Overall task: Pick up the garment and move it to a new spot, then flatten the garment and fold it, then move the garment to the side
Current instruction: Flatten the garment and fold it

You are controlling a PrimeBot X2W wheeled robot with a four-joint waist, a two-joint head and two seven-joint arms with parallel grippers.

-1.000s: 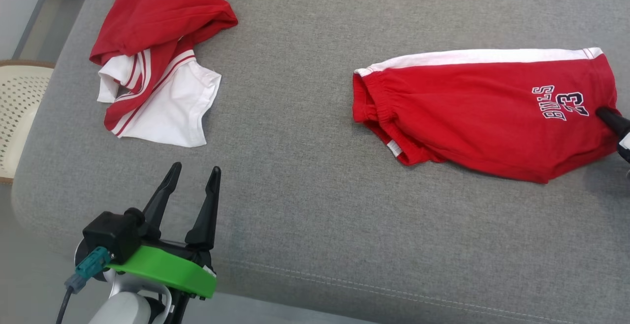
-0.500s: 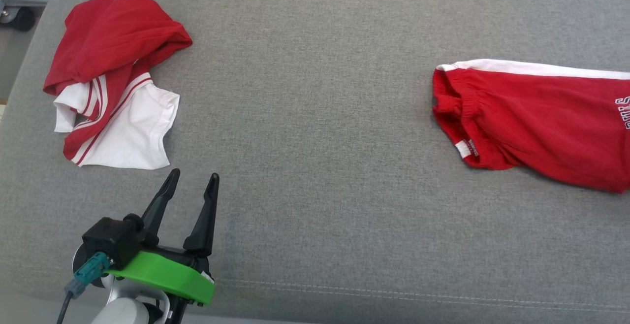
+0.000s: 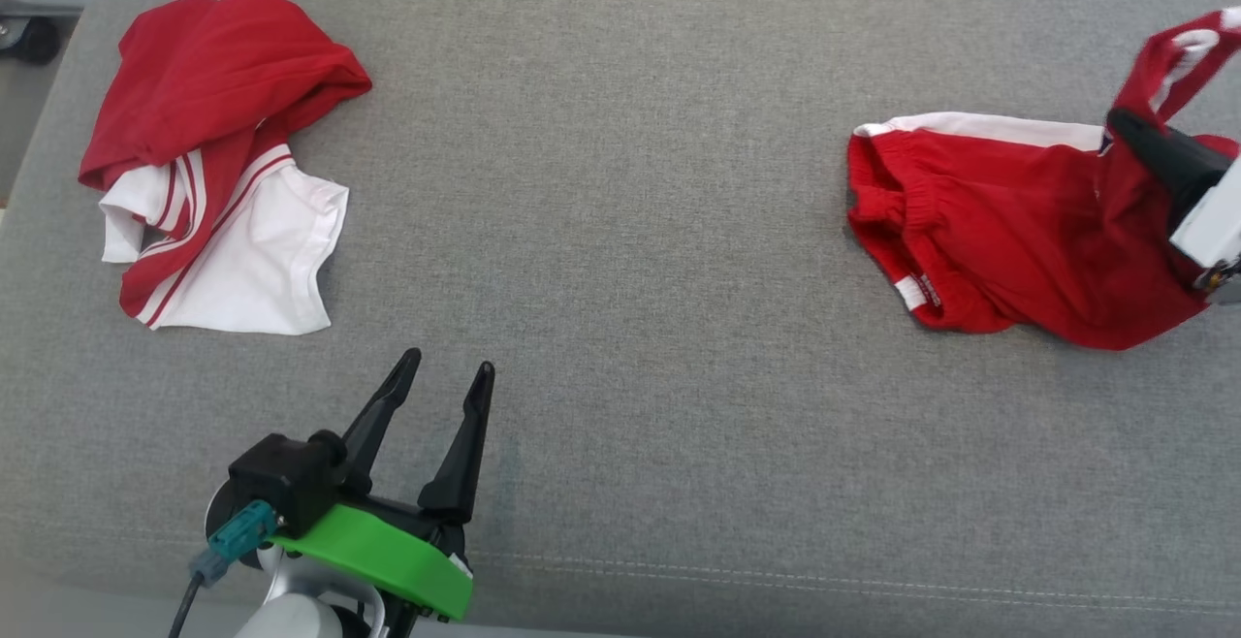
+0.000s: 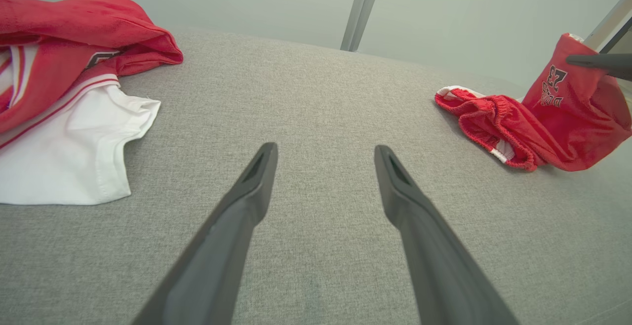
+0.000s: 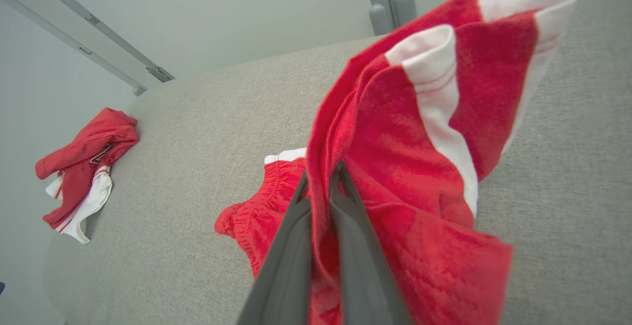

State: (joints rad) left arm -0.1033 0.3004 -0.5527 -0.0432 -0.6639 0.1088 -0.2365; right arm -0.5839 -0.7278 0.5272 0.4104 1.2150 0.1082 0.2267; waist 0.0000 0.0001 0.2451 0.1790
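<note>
Red shorts [image 3: 1008, 250], white side stripe; grey cushion [image 3: 630, 231].

You're looking at a grey cushion [image 3: 630, 260] with a stitched seam [image 3: 795, 580] along its near edge. Two things lie on it, well apart — a crumpled red-and-white jersey [image 3: 213, 143] at the far left and red shorts [image 3: 999, 240] at the right. The shorts' waistband end rests on the fabric; the other end is raised off it.

I see a coarse woven cloth surface [image 3: 679, 444], soft matt cloth shorts [image 3: 989, 240], and matt dark plastic fingers [image 4: 237, 226] on the left gripper [image 3: 448, 364].
</note>
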